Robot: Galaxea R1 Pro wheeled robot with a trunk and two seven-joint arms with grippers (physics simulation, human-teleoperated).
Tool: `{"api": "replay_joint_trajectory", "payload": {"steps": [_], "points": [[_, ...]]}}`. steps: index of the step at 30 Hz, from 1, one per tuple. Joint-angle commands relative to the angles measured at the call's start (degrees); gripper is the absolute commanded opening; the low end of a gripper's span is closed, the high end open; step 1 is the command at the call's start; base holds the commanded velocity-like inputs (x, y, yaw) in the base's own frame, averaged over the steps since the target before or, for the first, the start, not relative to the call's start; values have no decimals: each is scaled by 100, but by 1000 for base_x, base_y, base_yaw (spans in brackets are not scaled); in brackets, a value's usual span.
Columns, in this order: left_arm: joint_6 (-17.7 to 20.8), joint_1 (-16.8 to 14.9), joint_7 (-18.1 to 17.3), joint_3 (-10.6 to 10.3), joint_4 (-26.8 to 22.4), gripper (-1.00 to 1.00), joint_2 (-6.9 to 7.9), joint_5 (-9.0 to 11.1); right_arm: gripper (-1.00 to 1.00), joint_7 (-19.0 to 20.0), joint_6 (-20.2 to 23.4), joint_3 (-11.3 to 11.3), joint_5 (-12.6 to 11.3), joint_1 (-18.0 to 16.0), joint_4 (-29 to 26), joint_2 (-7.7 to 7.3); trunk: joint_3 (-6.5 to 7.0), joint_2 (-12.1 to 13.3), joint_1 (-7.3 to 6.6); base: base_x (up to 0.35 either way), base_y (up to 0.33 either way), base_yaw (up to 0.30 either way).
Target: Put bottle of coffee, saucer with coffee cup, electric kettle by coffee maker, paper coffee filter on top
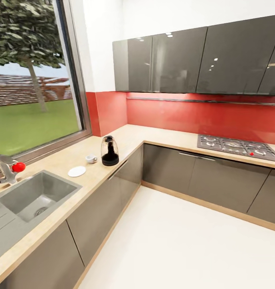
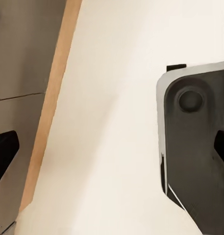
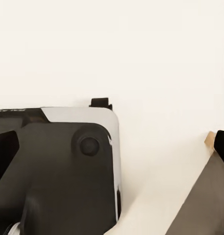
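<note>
Worktop: long light wood-coloured kitchen countertop point(image 1: 131, 138), L-shaped w/ grey cabinet fronts, runs under the window then turns along the red back wall.
Kettle: rounded clear-glass electric kettle point(image 1: 110, 151) w/ black base & lid, upright on the worktop near its front edge, short of the corner.
Cup: small plain white coffee cup point(image 1: 91, 159), on the worktop just beside the kettle, window side; not on the plate.
Saucer: small flat round white saucer point(image 1: 76, 171), bare, near the cup but apart, between cup & sink.
Sink: inset steel sink point(image 1: 17, 198) w/ tap carrying a red knob point(image 1: 18, 166).
Hob: grey gas hob point(image 1: 235, 146) set in the far run.
L gripper point(image 2: 112, 149): dark fingertips at pic edges, wide apart, nothing between; pale floor point(image 2: 112, 98) & robot base point(image 2: 195, 147) below.
R gripper point(image 3: 112, 147): fingertips likewise spread, empty, over floor & base.
</note>
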Motion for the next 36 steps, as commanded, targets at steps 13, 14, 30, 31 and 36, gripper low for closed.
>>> {"api": "replay_joint_trajectory", "payload": {"steps": [13,14,30,31,36], "points": [[-1607,-36,0,-55,-2798,100,30,22,100,79,-895,-26,19,-11,-1834,917,-14,-12,3,1,0,0],[-1704,-37,0,-54,-3043,100,15,21,100,80,-1080,-18,20,-11,-1914,1035,-14,-12,3,0,0,0],[-1761,-742,106,518,-6505,100,41,250,100,92,-1974,91,-4,-775,-2167,1452,-14,-12,3,0,0,0],[-1672,-862,99,718,-6677,100,44,273,100,94,-1975,156,-7,-871,-2166,1452,-14,-12,3,0,0,0],[-188,-1561,33,1314,-7295,100,103,445,100,111,-1975,557,-24,-1282,-2169,1452,-14,-12,3,0,0,0]]}}
